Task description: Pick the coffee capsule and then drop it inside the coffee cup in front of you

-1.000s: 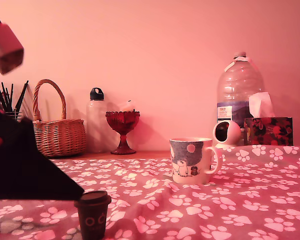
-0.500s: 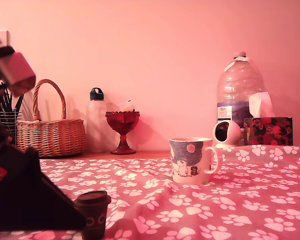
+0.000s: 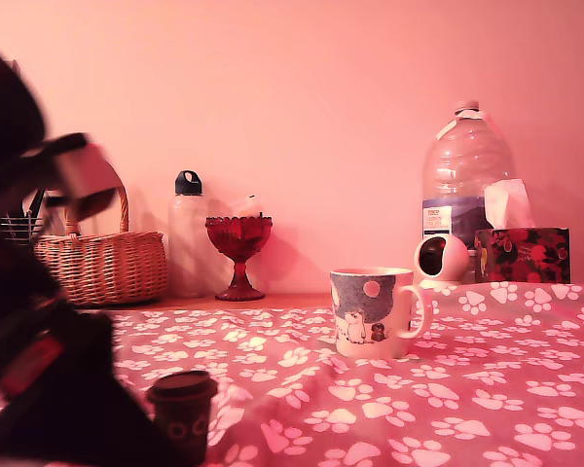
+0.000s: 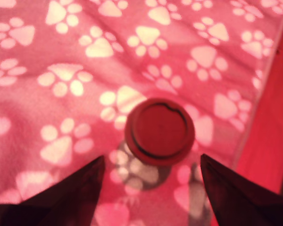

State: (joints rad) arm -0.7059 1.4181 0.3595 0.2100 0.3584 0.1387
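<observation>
dark coffee capsule (image 3: 182, 413) stands on the paw-print cloth (image 3: 487, 389); blurred arm (image 3: 39, 321) beside it; coffee cup (image 3: 375, 311) well apart

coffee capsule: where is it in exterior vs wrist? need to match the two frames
Exterior view: the coffee capsule stands upright on the paw-print cloth at the bottom, left of centre, beside the blurred dark arm, well to the exterior view's left of the coffee cup.
Wrist view: the coffee capsule is seen from above near the middle, its round lid facing the camera, between the open jaws' dark tips and untouched.
Shared landmark: the paw-print cloth under it.
</observation>
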